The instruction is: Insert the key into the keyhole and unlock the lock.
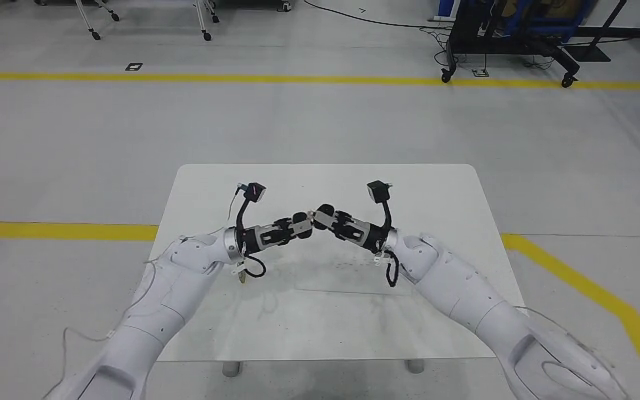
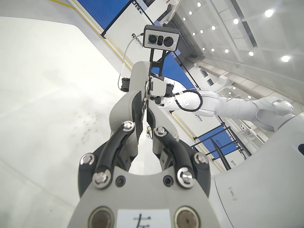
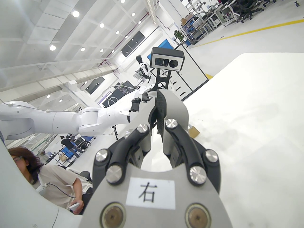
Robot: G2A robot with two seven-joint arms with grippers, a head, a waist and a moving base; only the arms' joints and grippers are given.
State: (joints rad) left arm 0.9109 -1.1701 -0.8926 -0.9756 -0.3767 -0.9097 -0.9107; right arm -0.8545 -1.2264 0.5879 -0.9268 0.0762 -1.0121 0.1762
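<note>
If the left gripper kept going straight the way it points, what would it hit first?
The right gripper, facing it tip to tip just past the key the left gripper holds; gap unclear.

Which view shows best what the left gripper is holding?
Left wrist view: a thin metal piece, likely the key, clamped in the left gripper. Top view: too small to tell. Right wrist view: the right gripper blocks it.

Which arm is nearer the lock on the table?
Left. The lock lies just beside the left arm's wrist; the right arm is farther off, over the table's other half.
</note>
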